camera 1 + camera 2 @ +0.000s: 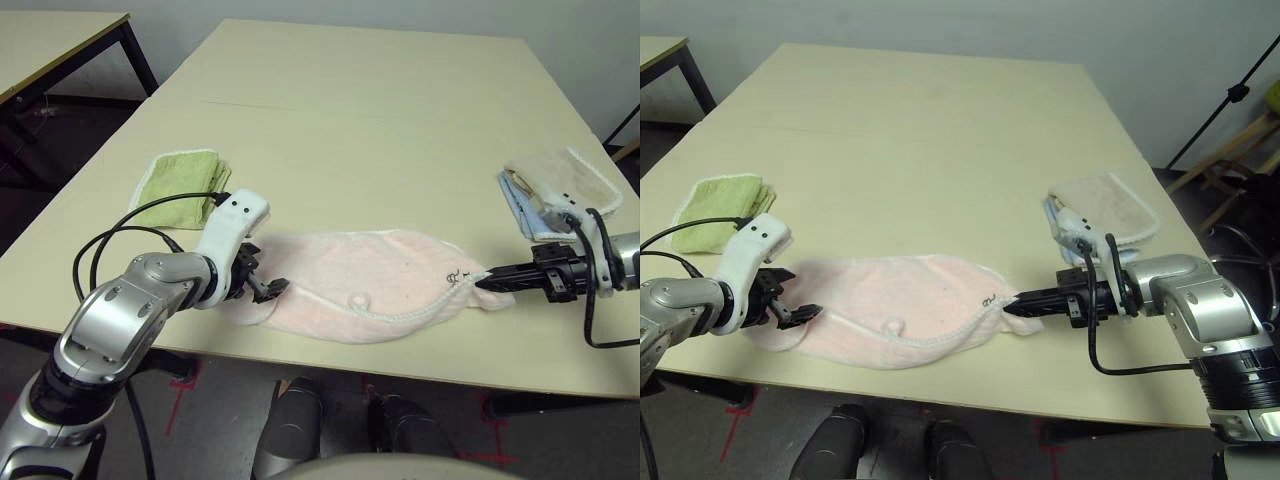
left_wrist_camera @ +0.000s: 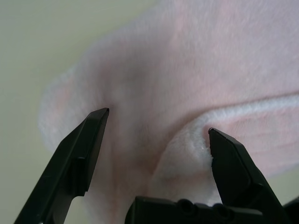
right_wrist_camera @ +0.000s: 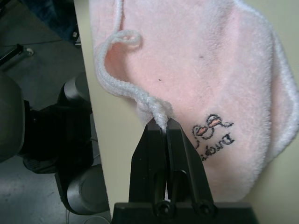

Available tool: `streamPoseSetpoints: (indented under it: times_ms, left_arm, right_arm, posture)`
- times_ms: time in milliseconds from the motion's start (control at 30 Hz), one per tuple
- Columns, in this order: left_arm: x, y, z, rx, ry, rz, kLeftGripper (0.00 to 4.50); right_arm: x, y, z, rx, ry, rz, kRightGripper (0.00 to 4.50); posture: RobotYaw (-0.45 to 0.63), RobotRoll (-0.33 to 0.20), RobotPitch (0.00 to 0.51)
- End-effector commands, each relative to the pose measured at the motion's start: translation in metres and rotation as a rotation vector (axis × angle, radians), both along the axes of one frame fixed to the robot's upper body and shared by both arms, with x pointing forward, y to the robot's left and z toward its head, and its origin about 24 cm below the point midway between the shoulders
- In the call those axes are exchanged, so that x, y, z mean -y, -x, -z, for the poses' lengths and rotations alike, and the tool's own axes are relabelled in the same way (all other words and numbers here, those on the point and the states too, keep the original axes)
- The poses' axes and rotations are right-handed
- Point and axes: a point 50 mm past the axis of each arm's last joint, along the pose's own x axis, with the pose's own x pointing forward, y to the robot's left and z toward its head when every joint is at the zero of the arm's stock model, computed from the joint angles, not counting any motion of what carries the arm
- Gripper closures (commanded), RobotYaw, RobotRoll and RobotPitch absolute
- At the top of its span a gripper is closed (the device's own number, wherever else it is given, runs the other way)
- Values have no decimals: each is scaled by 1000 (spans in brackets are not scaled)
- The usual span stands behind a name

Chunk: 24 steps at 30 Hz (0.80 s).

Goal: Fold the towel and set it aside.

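You're looking at the pink towel (image 1: 370,285) lying stretched out flat along the near edge of the desk (image 1: 360,120), folded roughly in half with its white piped edging (image 1: 400,318) running along the side closest to you. A small white loop (image 1: 357,301) is sitting on that near side of the towel, and a small dark embroidered mark (image 1: 456,275) is showing close to the towel's right end.

Your right hand (image 1: 484,281) is clenched on the towel's right end, fingers pinched tight on the white piping there; the right wrist view is showing the cord going straight in between the closed fingertips, embroidered mark (image 3: 212,135) just beside them.

Your left hand (image 1: 272,290) is sitting at the towel's left end, released, fingers spread wide. In the left wrist view the two black fingers (image 2: 79,158) are straddling a raised fold of the towel (image 2: 187,93) without closing on it.

Further back from the towel's left end, a folded green towel (image 1: 185,185) is lying on the desk, well apart from the pink one. Behind the towel's right end, a beige towel (image 1: 570,180) is resting on a light-blue towel (image 1: 520,212), just past your right hand.
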Motion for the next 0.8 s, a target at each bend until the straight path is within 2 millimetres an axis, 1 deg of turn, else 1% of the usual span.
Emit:
streamPoseSetpoints:
  times_ms: [33, 200, 333, 500, 633, 800]
  left_arm:
    - [-1, 11, 6, -35, -14, -2, 21]
    - [-6, 18, 3, -51, 3, -1, 21]
    - [-11, 18, 11, -53, -23, -18, 21]
    - [-14, 20, 12, -53, -19, -16, 21]
    - [-14, 18, 6, -42, 6, 3, 21]
    - [-20, 18, -5, -62, 19, 26, 21]
  right_arm:
    - [-1, 0, -4, 18, -10, -1, 4500]
    - [0, -1, -5, 22, -10, 2, 4500]
    - [-1, -2, -5, 24, -14, 0, 4500]
    - [-1, -1, -6, 22, -18, 1, 4500]
    - [1, 0, -7, 17, -18, 4, 4500]
    - [2, 0, -8, 10, -19, 8, 4500]
  posture:
    - [202, 0, 155]
    - [210, 0, 153]
    - [209, 0, 152]
    - [209, 0, 153]
    - [208, 0, 152]
    - [209, 0, 152]
